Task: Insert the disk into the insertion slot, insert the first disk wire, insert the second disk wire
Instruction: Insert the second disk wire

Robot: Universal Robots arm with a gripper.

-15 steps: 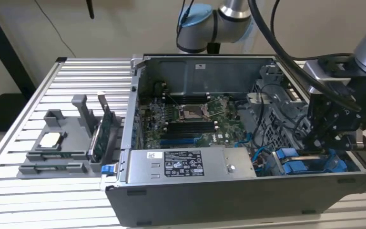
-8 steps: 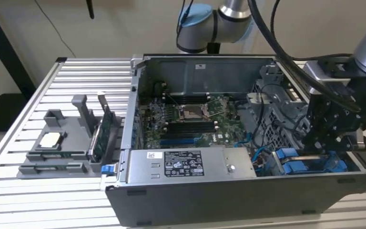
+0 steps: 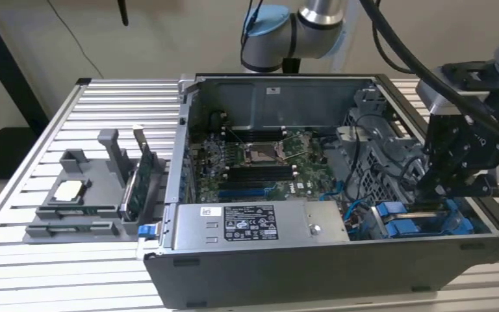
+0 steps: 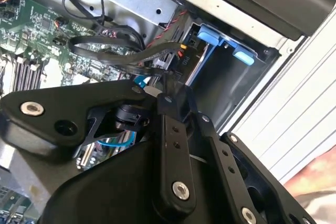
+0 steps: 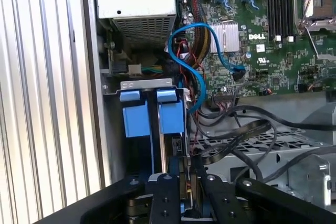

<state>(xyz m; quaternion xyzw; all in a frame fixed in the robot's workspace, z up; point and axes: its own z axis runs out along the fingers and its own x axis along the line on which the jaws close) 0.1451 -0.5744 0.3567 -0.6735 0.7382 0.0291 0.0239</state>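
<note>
Disk (image 5: 171,116) and its bright blue carrier sit upright in the insertion slot (image 5: 137,85) of the drive cage, just beside a second blue-fronted carrier (image 5: 135,119), near the lower middle of the first wrist view. That view looks down on both carrier fronts side by side and shows the jaws (image 5: 185,182) at the bottom edge, closed on a thin dark part at the rear of the disk. A light blue data cable (image 5: 195,51) loops from the cage area to the motherboard (image 5: 262,30) in the upper right.

The exterior view gives the wider setting: the open computer case (image 3: 319,273) lies on a slatted bench (image 3: 24,260), with the gripper (image 3: 427,195) reaching down into the case's lower right corner above the blue carriers. A grey plastic holder tray (image 3: 85,208) stands at the left.

In the second wrist view, black cables (image 4: 105,51) curl over the cage's metal.
</note>
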